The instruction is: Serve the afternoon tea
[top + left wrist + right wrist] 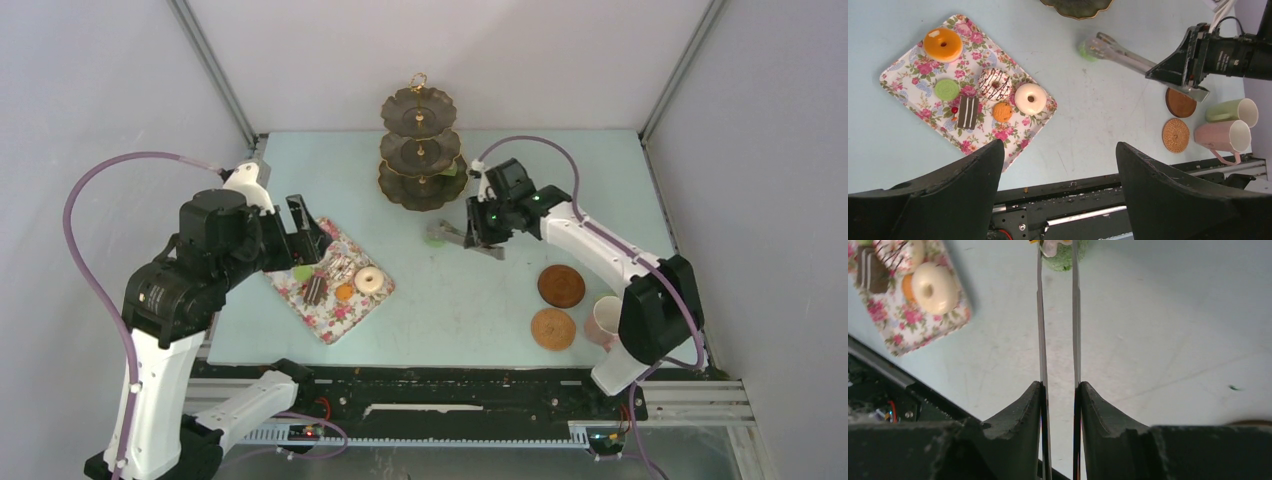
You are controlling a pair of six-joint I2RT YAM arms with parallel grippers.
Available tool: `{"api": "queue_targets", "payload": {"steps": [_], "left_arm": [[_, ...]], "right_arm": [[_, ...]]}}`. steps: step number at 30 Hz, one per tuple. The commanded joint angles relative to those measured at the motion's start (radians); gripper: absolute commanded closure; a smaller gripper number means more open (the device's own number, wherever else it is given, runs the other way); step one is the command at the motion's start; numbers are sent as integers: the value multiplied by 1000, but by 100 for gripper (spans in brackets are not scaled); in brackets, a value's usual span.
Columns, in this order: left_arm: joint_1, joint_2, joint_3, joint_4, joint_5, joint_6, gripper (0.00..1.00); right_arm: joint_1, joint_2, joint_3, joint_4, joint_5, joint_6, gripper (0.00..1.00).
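Observation:
My right gripper [482,236] [1060,385] is shut on the long grey tongs [1041,315]. The tong tips pinch a green cake [1063,256] [437,234] low over the table, in front of the tiered stand [420,150]. The floral tray [905,72] holds an orange doughnut [942,44], a green round [947,89], a striped doughnut [994,84], a white doughnut [1030,98], a chocolate bar [968,111] and an orange cookie [1002,111]. My left gripper [305,235] [1059,146] is open and empty, raised beside the tray.
Two round brown coasters [561,286] [553,328] lie at the front right. A pink cup [1223,136] and a pale green cup [1233,111] stand upright beside them, near the table's right edge. The black rail [420,385] runs along the front edge.

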Motion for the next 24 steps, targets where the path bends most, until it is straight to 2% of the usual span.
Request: {"api": "queue_targets", "payload": {"steps": [1, 11, 24], "left_arm": [[-17, -4, 2, 28, 9, 13, 11], [-18, -10, 9, 23, 1, 13, 11], [-19, -2, 20, 19, 4, 12, 11]], "right_arm": [[-110, -98, -24, 73, 0, -14, 86], [-264, -87, -11, 159, -46, -17, 84], [-238, 122, 233, 123, -33, -31, 84]]}}
